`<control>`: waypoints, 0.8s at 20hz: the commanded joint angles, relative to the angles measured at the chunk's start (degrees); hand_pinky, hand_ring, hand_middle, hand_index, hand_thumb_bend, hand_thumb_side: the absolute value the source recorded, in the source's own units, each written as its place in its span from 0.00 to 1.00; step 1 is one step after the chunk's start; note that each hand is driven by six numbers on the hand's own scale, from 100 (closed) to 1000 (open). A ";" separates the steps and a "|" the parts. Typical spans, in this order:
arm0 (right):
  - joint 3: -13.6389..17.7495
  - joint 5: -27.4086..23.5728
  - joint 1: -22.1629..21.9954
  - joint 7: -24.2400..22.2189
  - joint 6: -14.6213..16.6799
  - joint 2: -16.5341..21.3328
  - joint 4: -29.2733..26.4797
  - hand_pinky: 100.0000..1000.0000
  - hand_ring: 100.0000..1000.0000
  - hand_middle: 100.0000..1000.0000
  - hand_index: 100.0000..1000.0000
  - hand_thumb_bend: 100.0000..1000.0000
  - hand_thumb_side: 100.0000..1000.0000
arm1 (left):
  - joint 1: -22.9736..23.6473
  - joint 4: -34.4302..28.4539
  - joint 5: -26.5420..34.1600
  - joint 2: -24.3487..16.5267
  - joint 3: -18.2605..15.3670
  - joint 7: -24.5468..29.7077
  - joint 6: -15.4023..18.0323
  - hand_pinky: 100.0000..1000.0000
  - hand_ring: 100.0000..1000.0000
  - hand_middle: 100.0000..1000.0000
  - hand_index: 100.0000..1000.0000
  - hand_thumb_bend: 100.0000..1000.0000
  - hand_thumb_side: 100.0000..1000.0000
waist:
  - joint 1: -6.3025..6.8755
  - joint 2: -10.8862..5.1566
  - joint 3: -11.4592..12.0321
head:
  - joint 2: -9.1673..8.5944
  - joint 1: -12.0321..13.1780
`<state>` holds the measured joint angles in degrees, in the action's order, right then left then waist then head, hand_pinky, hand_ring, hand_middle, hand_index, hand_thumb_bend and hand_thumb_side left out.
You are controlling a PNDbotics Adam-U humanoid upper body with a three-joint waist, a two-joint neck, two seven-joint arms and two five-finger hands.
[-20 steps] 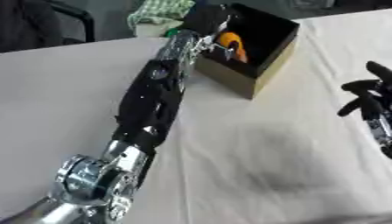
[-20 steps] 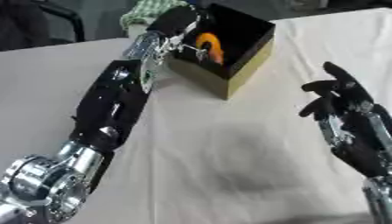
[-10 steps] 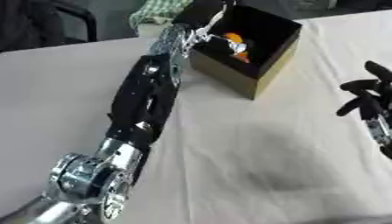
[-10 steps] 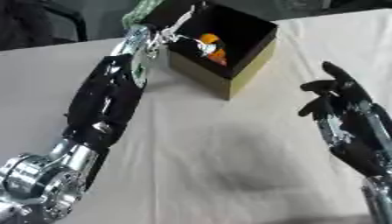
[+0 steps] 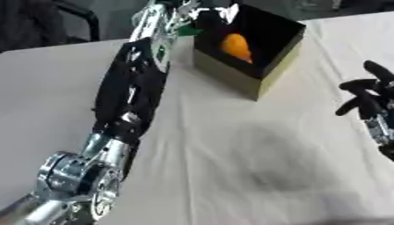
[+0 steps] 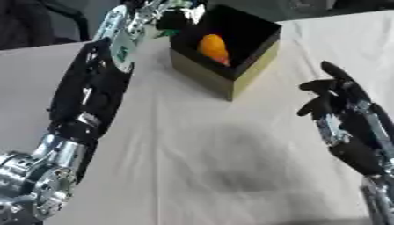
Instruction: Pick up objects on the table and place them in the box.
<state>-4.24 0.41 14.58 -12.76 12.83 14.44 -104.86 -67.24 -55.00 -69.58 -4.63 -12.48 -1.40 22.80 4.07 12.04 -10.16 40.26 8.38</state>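
Left hand [image 5: 178, 9], at the end of the long black and silver left arm [image 5: 131, 96], is raised at the top edge of the view, just beside the far left corner of the box [image 5: 248, 74]. Its fingers are blurred against the dark background, so whether they are straight or curled cannot be told. A small green shape [image 5: 187, 30] shows just below the hand, close to the box's left wall; what it is cannot be made out.

Right hand [image 6: 338, 110] rests at the right side of the table, fingers pointing up and relaxed, holding nothing, well apart from the box.

The box is square, open at the top, black inside with olive-yellow outer walls, and stands on the far part of the table, turned so that one corner points toward the viewer. An orange object [image 5: 236, 46], rounded and oval, lies inside the box near its middle.

The table [image 5: 231, 167] is covered with a pale cloth, on which a faint dark shadow lies near the centre.
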 commanded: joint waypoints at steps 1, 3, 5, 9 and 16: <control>0.46 -0.31 0.46 0.27 0.06 0.47 -0.74 0.96 0.49 0.69 1.00 0.00 0.48 | 1.26 -5.24 3.07 -3.19 1.24 -2.73 2.79 0.70 0.63 0.67 0.82 0.00 0.48 | -0.50 -0.99 0.59 | -0.31 -0.21; 0.46 -0.36 0.64 0.29 0.07 0.50 -0.83 0.96 0.49 0.69 1.00 0.00 0.49 | 3.96 -8.12 4.86 -4.44 2.74 -4.52 4.57 0.70 0.63 0.67 0.81 0.00 0.49 | -0.56 -0.83 1.24 | -0.21 -0.16; 0.41 -0.44 0.85 0.26 0.07 0.50 -0.92 0.96 0.49 0.69 1.00 0.00 0.49 | 6.95 -10.37 6.73 -5.53 3.94 -6.39 6.44 0.69 0.62 0.65 0.81 0.00 0.52 | -0.69 -0.59 1.82 | -0.10 -0.12; 0.38 -0.57 1.00 0.25 0.03 0.56 -0.97 0.96 0.48 0.69 1.00 0.00 0.49 | 13.02 -11.67 10.47 -6.88 5.03 -10.13 10.18 0.68 0.60 0.62 0.80 0.00 0.59 | -0.92 -0.37 2.96 | -0.01 0.10; 0.41 -0.63 0.78 0.29 -0.06 0.57 -0.89 0.96 0.48 0.69 1.00 0.00 0.49 | 23.73 -14.98 17.06 -5.11 3.63 -11.04 12.03 0.67 0.60 0.61 0.80 0.00 0.69 | -1.08 -0.27 4.64 | 0.61 -0.41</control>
<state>-4.22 0.15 14.82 -12.62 12.72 14.43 -104.88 -42.75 -67.93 -53.83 -9.42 -8.32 -12.42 34.75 3.33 12.59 -5.44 40.56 8.19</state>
